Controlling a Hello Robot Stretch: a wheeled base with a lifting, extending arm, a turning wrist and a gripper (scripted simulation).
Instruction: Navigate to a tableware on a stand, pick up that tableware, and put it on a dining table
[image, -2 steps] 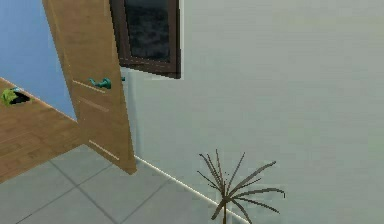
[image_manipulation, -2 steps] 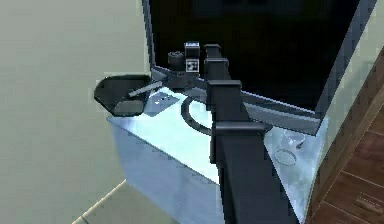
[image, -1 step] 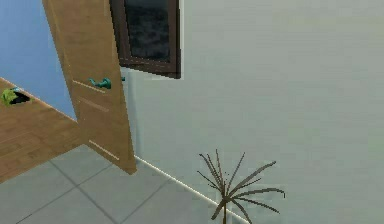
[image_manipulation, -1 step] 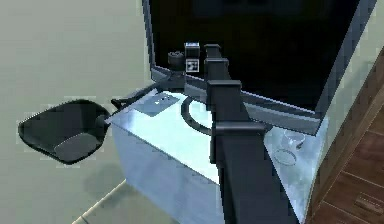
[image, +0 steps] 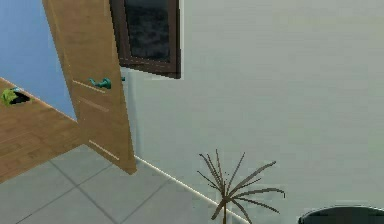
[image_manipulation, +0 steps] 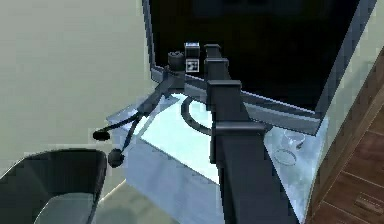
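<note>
In your arm side view the dark square-barred arm (image_manipulation: 240, 150) rises from the bottom edge and crosses a pale blue-white flat-topped stand (image_manipulation: 180, 145). A large black flat screen in a grey frame (image_manipulation: 260, 45) stands on that stand. At the arm's far end you see the two small white marker squares (image_manipulation: 190, 55), and left of them the dark two-finger gripper (image_manipulation: 110, 146) reaches down and to the left. Its thin fingers (image_manipulation: 100, 135) end in round pads against a bare beige surface past the stand's left edge. Nothing hangs there, so it holds nothing, and you cannot tell how the fingers are set. The nearest match for your tableware is a faint, clear, rounded glass-like thing (image_manipulation: 289, 152) on the stand's top near its right end, below the screen's lower right corner. It lies right of the arm and well apart from the gripper, and is too faint to name with certainty. A dark curved seat-like shell (image_manipulation: 50, 180) sits at the lower left, and a brown wooden cabinet (image_manipulation: 350, 195) runs along the right. In your forward view a light wooden door (image: 95, 70) stands open beside a dark-framed panel (image: 150, 35) on the white wall (image: 280, 90). A spiky dry brown plant (image: 235, 190) rises from the grey tiled floor (image: 90, 190).
</note>
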